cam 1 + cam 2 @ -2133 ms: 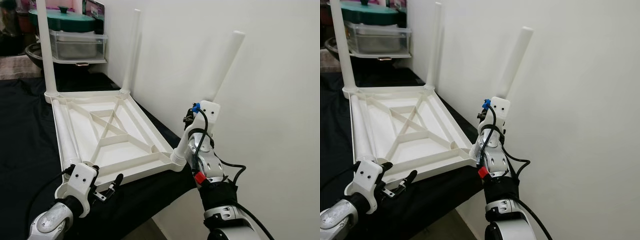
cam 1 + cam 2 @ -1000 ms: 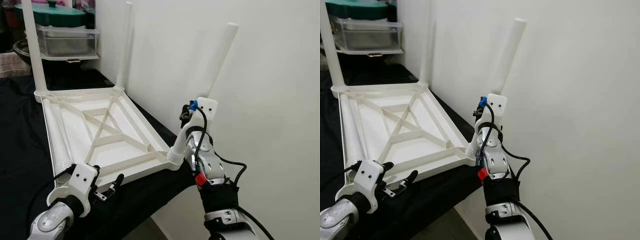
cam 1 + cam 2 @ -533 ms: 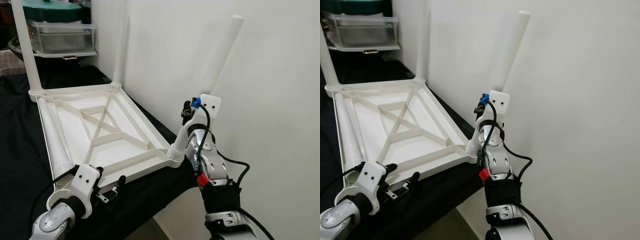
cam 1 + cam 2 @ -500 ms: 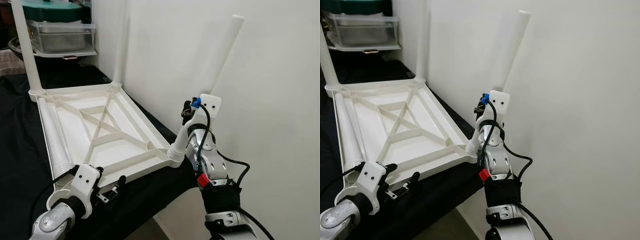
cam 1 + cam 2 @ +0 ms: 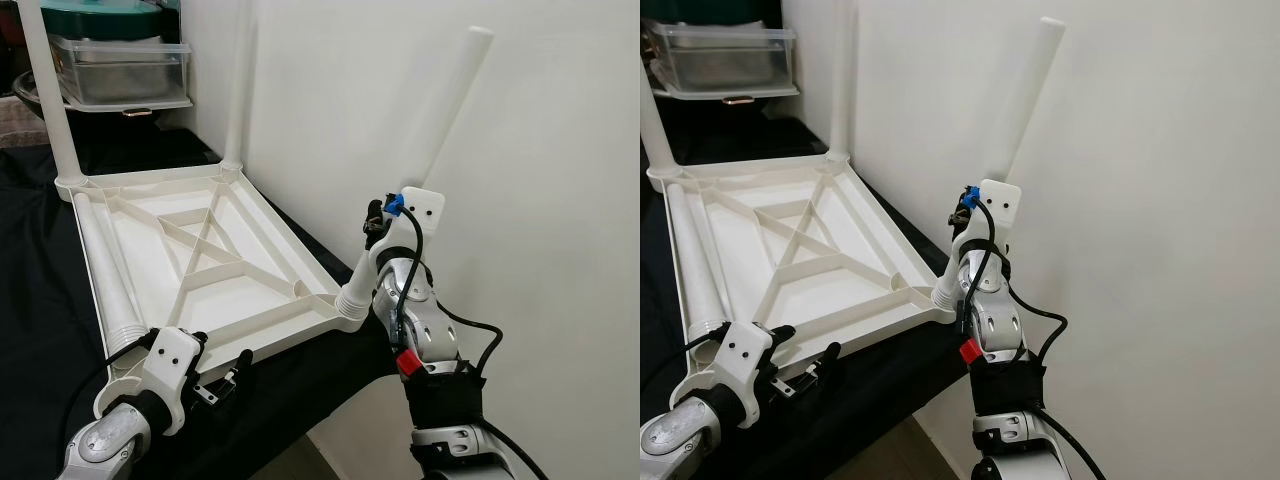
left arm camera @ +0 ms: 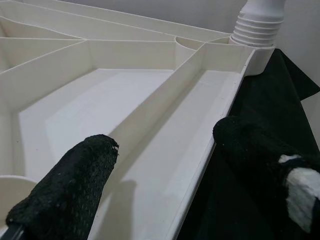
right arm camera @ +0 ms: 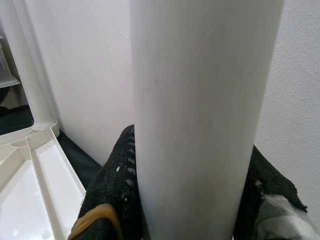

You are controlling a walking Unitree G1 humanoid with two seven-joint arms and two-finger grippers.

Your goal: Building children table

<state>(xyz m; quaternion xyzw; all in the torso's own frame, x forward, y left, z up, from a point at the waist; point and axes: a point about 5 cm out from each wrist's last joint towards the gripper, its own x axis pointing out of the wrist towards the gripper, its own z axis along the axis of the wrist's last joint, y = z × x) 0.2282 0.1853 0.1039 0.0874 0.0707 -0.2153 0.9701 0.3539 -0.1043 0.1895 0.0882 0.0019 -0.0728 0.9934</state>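
The white plastic table top lies upside down on a black cloth. Two white legs stand upright in its far corners. Another leg lies loose along the left rim. At the near right corner a further leg leans toward the wall, its ribbed foot at the corner socket. My right gripper is shut around this leg's lower part. My left gripper hovers open over the top's near rim, holding nothing.
A white wall runs close along the right side. At the far left stands a clear storage box with a teal lid. The black cloth covers the surface, which drops off at the near right edge.
The camera has drifted, shifting the whole scene a little. My right gripper keeps its hold on the leaning leg at the corner. My left gripper stays open by the near rim.
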